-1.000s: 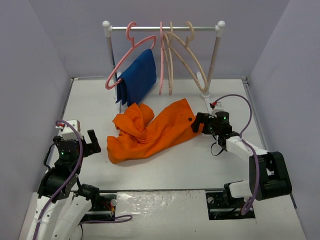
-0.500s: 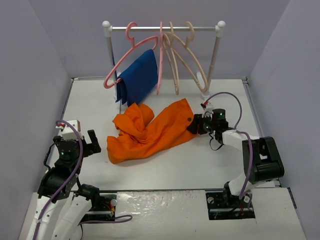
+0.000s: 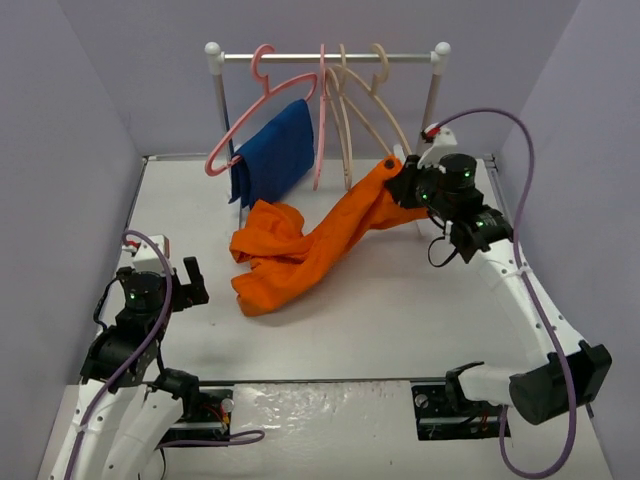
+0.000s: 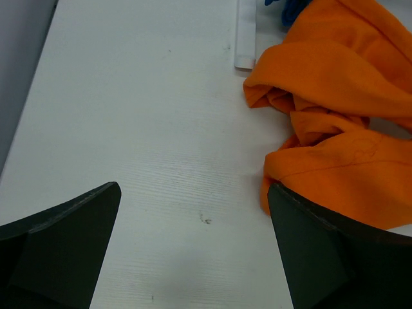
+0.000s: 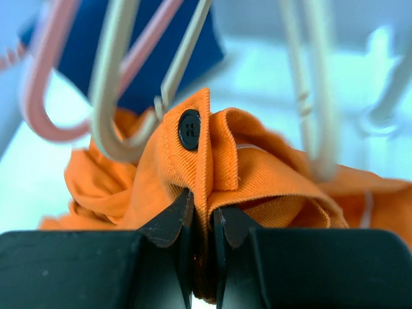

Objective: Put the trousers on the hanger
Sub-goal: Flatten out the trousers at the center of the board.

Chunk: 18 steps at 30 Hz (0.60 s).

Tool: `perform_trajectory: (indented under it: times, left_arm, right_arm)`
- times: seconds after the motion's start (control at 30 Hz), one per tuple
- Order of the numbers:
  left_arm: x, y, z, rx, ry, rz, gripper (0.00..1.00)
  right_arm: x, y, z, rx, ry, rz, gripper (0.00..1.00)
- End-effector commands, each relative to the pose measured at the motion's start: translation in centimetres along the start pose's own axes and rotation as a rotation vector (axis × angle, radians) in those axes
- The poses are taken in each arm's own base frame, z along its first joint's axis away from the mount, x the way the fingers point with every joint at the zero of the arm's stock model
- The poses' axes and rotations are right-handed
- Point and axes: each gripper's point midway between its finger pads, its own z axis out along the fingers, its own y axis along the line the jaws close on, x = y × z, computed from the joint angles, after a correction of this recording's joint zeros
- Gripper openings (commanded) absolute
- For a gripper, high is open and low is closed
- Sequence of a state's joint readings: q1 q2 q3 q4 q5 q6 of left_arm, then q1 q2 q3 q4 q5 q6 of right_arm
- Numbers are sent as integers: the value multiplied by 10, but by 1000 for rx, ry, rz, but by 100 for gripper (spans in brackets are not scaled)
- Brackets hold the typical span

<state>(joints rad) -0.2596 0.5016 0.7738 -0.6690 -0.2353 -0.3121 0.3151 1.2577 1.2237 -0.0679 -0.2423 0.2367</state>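
The orange trousers [image 3: 320,240] stretch from a crumpled heap on the table up to their waistband by the rack. My right gripper [image 3: 397,182] is shut on that waistband and holds it in the air. In the right wrist view the jaws of that gripper [image 5: 203,207] pinch a fold of the trousers [image 5: 270,180] just below a black button [image 5: 189,129]. The cream-beige hanger [image 3: 385,120] hangs on the rail just behind the lifted cloth, and its blurred loop [image 5: 112,109] sits close above the button. My left gripper [image 3: 185,283] stands open at the left, its jaws [image 4: 193,193] wide over bare table beside the trousers [image 4: 335,122].
A white rack with a metal rail [image 3: 330,57] stands at the back. On it hang pink hangers [image 3: 262,105], one carrying a dark blue garment [image 3: 275,155], and a second beige hanger. The rack's foot [image 4: 246,38] lies near the heap. Purple walls enclose the table.
My right gripper has shut on the trousers' waistband and lifted it up and back toward the rack, pulling the cloth out straight. The left gripper has barely shifted and stays open.
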Motion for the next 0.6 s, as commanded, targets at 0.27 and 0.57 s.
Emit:
perform_trajectory:
  times: [0.27,0.57]
  left_arm:
    - [7,-57,20,194,91,-288,97]
    - [30,-147,69,446,229,-513,96]
  right_arm:
    - [17,-128,-102,565,-128,324,0]
    - [14,-119,-99,504,-110,292,0]
